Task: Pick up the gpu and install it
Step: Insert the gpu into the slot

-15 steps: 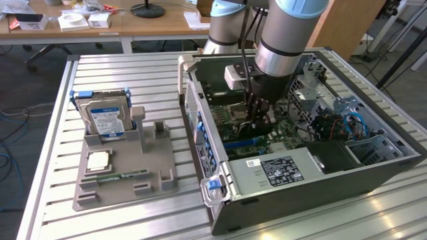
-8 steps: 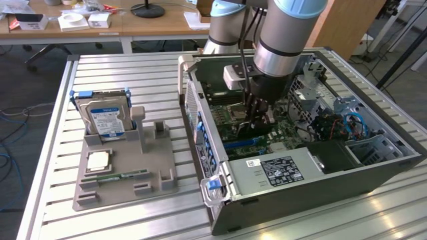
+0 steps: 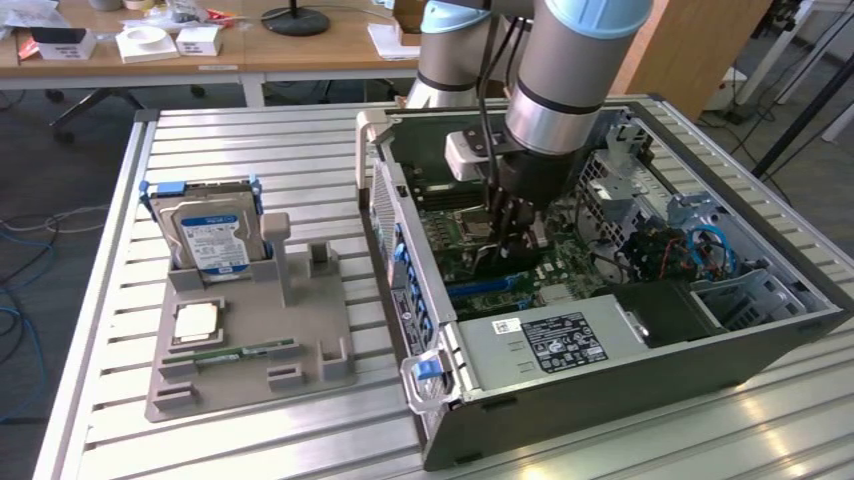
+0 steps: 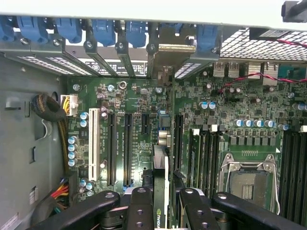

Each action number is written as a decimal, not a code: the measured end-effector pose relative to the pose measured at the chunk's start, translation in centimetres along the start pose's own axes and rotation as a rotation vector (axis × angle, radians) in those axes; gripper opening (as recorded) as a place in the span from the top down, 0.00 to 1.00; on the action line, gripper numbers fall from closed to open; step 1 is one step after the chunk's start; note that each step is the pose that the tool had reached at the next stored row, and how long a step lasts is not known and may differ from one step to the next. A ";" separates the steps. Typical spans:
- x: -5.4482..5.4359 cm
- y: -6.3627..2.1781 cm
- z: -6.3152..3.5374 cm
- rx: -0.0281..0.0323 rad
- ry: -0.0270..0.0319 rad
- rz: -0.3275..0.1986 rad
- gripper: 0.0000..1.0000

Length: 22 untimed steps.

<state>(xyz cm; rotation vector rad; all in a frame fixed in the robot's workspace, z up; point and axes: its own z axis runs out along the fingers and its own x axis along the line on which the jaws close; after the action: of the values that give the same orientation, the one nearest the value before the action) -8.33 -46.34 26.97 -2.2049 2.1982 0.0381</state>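
Inside the open computer case [image 3: 801, 330], my gripper [image 3: 513, 250] reaches down over the green motherboard [image 3: 567, 265]. It is shut on the gpu [image 3: 494, 265], a dark card held on edge. In the wrist view the gpu [image 4: 160, 167] appears edge-on as a thin strip between my two black fingers [image 4: 139, 206], and my gripper [image 4: 163, 203] clamps it from both sides. The card stands low over the motherboard [image 4: 139, 96], in line with the long expansion slots [image 4: 128, 143]. Its far end points at the rear bracket openings [image 4: 163, 72]. Whether it sits in a slot I cannot tell.
A grey parts holder [image 3: 314, 345] on the slatted table at the exterior view's left carries a hard drive [image 3: 214, 235], a processor [image 3: 196, 320] and a memory stick [image 3: 240, 353]. In the case are the power supply [image 3: 561, 340], the processor socket [image 4: 249, 179] and blue slot latches [image 4: 103, 28].
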 end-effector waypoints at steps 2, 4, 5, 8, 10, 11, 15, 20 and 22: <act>0.0 0.02 0.02 -0.0001 0.0001 0.000 0.74; 0.0 0.02 0.04 0.0000 0.0000 0.000 0.74; 0.0 0.02 0.08 0.0001 -0.0003 0.000 0.74; 0.0 0.02 0.17 -0.0001 0.0001 0.000 0.74; 0.0 0.02 0.20 -0.0001 0.0001 0.000 0.74; 0.0 0.02 0.27 0.0002 -0.0004 0.000 0.74; 0.0 0.02 0.35 -0.0001 0.0001 0.000 0.74; 0.0 0.02 0.45 -0.0002 0.0002 0.000 0.74; 0.0 0.02 0.70 0.0000 -0.0001 0.000 0.74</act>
<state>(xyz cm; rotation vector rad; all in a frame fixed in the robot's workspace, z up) -8.35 -46.34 26.27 -2.2048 2.1982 0.0382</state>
